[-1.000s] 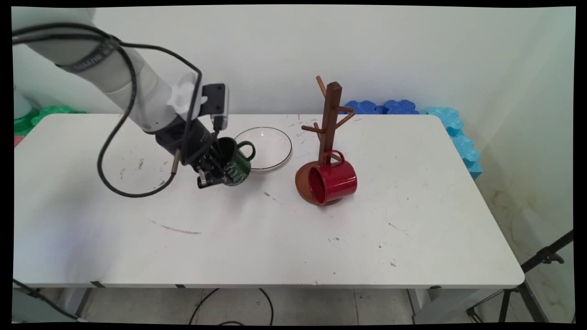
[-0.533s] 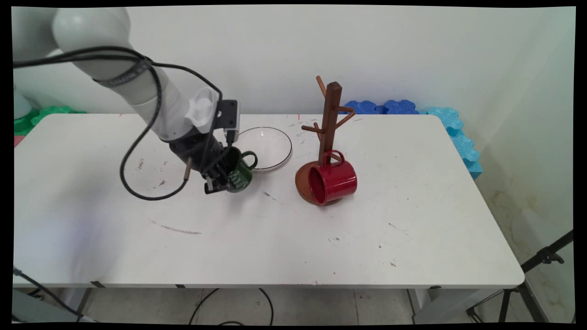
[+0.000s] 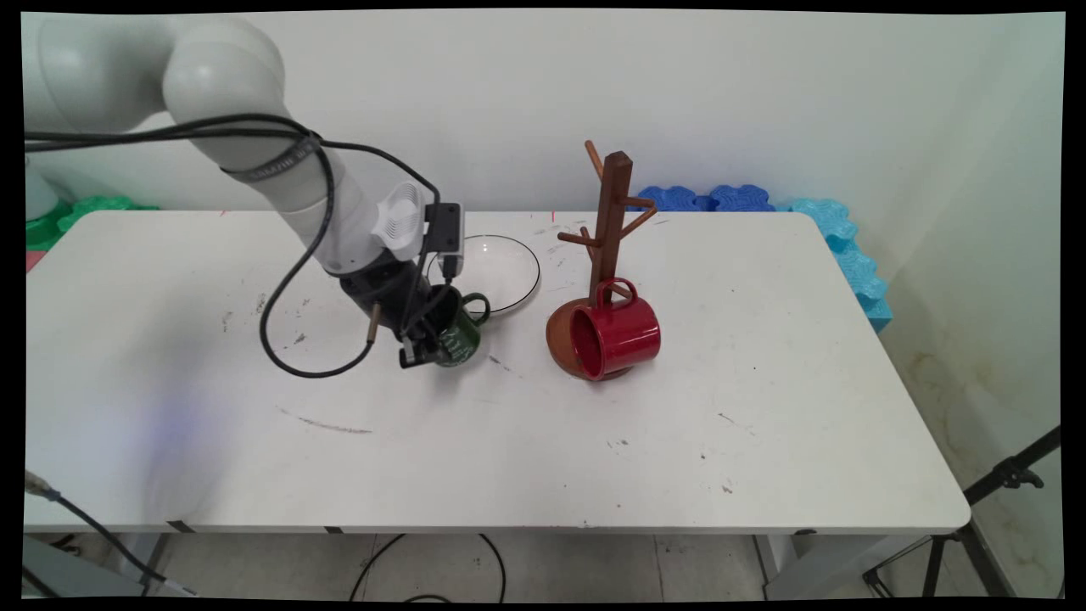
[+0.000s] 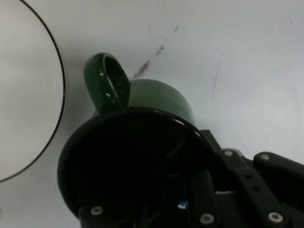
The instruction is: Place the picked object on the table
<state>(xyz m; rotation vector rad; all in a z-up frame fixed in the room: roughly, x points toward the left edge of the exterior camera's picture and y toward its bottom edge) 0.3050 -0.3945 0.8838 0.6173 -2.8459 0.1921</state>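
Gripper [image 3: 422, 339] sits low over the white table [image 3: 475, 441], left of centre in main view, and we see it clamped on the green mug [image 3: 458, 338]. Jaws are closed on the mug's rim/wall: in hand view one finger [image 4: 206, 199] goes down inside the dark mouth of the mug [image 4: 137, 161], the other linkage runs along the outside, wall pinched betw. them. How wide the gap is we can't tell beyond the wall's thickness.

Mug is tilted, mouth facing up-left toward the arm, handle [image 3: 478, 305] on the side toward the plate. White lettering shows on its side in main view, too small for us to read. Whether its base touches the table or hangs just above we can't tell; a shadow lies right under it.

Just behind the mug, near the far edge, is a white plate w/ a dark rim; in hand view its rim [image 4: 59, 90] curves past at left, near the mug's handle [image 4: 107, 83] but apart from it.

To the right, well apart from the gripper, we see a brown wooden mug tree [image 3: 612, 222] standing upright on a round base. A red mug [image 3: 615, 333] hangs by its handle from a low peg of the tree, mouth toward the camera's left, handle up against the post.

Black cables [image 3: 293, 339] hang from the arm in a loop left of the gripper. Table has scuff marks nr. the mug.
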